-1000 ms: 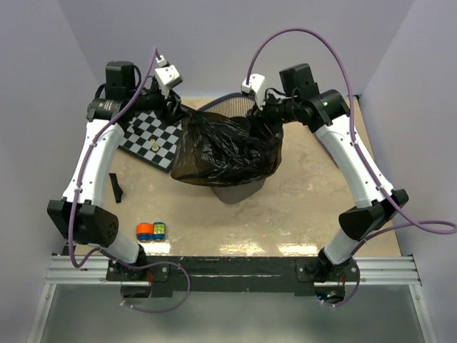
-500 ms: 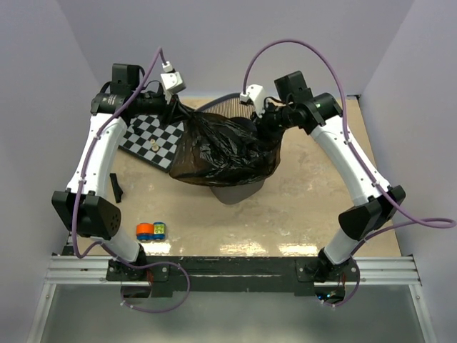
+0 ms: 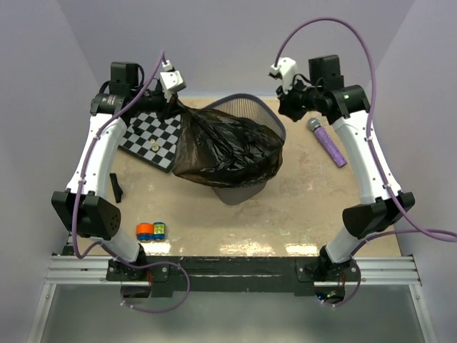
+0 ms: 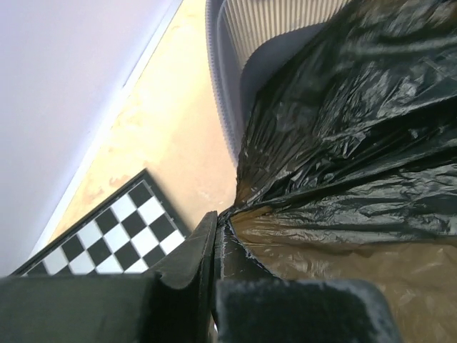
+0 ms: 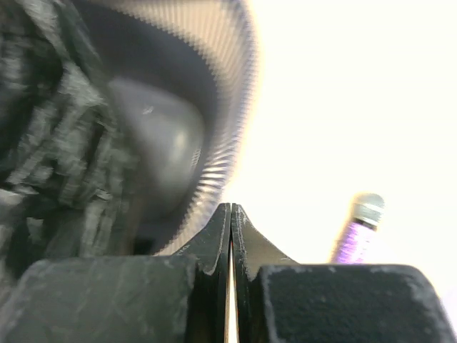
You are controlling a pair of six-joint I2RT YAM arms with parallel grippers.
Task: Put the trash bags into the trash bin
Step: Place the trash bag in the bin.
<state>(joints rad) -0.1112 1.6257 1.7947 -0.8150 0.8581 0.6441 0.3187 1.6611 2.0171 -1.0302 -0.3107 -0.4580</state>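
1 trash bag (image 3: 225, 146), 1 trash bin (image 3: 260, 114), 1 checkerboard (image 3: 146, 132), 1 purple microphone (image 3: 327, 141), 1 small black piece (image 3: 116, 187), 1 orange-and-blue toy (image 3: 151, 230).

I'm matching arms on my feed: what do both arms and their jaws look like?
They match: left arm and right arm have white link shells, black joint housings and a purple cable looping along each. A white camera block sits by each wrist. The right arm shows a green light. The jaws are matte black wedges tapering to thin tips.

text: none legible | labels, brands: none | numbers, signs: none (all three views checked)
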